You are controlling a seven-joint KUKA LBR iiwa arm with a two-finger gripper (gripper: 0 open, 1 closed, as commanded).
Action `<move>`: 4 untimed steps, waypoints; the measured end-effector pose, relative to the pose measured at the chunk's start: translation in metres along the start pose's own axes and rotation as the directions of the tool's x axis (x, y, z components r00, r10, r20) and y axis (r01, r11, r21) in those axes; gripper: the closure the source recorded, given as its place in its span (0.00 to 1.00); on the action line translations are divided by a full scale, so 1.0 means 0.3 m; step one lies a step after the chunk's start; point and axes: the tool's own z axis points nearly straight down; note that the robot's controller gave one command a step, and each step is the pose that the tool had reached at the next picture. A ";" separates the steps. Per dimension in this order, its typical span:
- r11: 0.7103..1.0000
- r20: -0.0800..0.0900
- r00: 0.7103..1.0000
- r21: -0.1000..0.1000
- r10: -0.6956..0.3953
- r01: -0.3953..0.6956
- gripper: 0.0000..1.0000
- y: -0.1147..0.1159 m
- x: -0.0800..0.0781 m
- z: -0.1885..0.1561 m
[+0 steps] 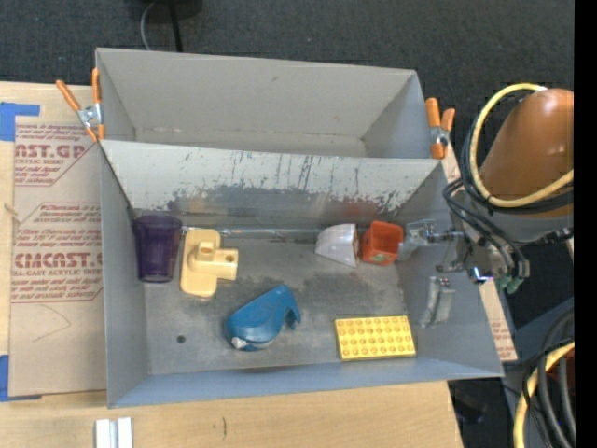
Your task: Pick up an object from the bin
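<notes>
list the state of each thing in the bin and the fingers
fingers: open, empty, by the right wall
purple cup: free, at the left wall
cream block: lying flat, free
blue piece: lying free, front middle
yellow studded plate: flat, studs up
orange block: free, beside the white piece

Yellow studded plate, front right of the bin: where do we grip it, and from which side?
Pinch the yellow studded plate across its two long edges, mid-length, coming straight down. It lies flat on the bin floor, studs up, so only the thin edges offer purchase. Its front long edge lies right along the bin's front wall, so only the back long edge looks clearly free.
</notes>
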 end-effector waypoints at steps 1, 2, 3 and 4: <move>1.000 0.008 1.000 0.001 -0.002 0.002 0.00 0.002 -0.005 -0.015; 0.998 0.015 0.998 0.003 -0.056 0.055 0.00 0.013 -0.002 0.072; 0.998 0.012 0.998 0.002 -0.069 0.069 0.00 0.077 0.012 0.297; 0.974 0.006 0.974 0.003 -0.227 0.227 0.00 0.144 0.024 0.376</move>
